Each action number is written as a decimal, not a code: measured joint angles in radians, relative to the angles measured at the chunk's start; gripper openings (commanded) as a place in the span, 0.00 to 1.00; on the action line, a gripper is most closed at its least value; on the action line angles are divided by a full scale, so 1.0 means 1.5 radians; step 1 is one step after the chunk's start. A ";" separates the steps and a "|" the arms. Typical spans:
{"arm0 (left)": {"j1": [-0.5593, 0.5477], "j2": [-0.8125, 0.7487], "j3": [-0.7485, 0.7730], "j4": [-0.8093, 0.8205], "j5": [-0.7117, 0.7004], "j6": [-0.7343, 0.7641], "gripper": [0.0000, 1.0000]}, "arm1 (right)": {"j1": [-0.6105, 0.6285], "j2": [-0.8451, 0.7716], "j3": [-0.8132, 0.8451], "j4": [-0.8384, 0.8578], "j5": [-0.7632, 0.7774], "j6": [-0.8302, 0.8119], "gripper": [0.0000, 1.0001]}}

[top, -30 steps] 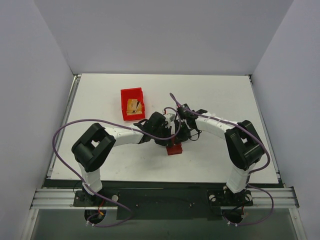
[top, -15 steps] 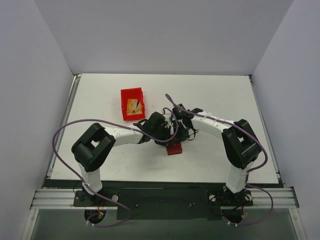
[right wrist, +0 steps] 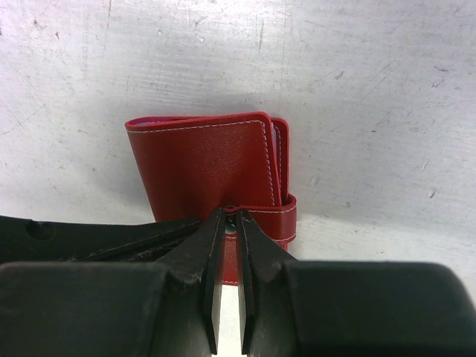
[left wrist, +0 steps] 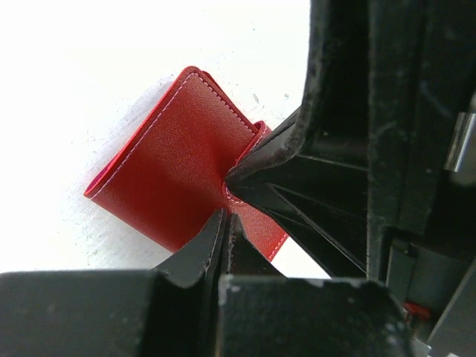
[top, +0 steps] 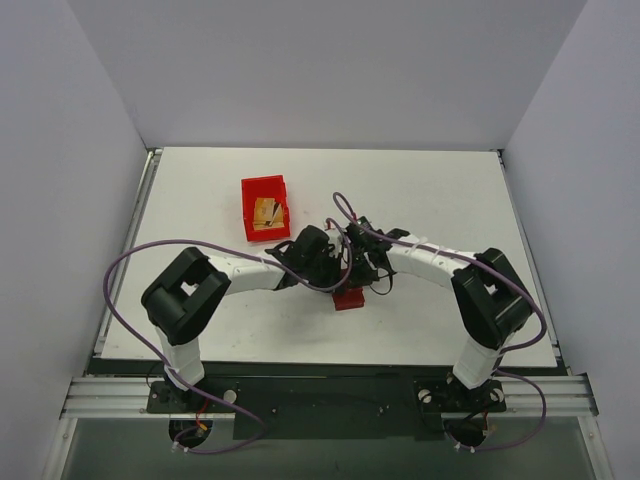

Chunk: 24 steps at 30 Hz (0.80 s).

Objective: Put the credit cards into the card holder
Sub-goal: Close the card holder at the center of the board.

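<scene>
Left gripper (left wrist: 225, 217): fingers pressing tight together, no gap showing; tips resting against the flat face of the card holder (left wrist: 178, 160), right beside the snap tab (right wrist: 284, 217).
Right gripper (right wrist: 231, 214): fingers sitting nearly together, only a thin slit running between them; tips touching the end of the snap tab. Cannot tell whether they are pinching it.
Arms: reaching in from either side, the two grippers meeting tip to tip over the same spot on the card holder.
Card holder position: lying flat and folded shut on the white table (top: 430, 190), mid-table toward the near side, with the tab wrapping round one edge.
Credit cards (top: 266, 212): gold-tan, lying inside the bright red open-topped bin (top: 249, 190), which is standing behind and to the left, well apart from the card holder.
</scene>
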 measured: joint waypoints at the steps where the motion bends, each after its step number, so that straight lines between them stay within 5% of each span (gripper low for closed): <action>1: 0.000 -0.001 -0.003 0.005 0.000 0.000 0.00 | 0.003 -0.001 -0.001 0.002 0.007 0.003 0.04; 24: 0.000 -0.070 -0.092 0.075 -0.018 -0.009 0.00 | 0.022 0.007 -0.011 0.041 0.046 0.035 0.00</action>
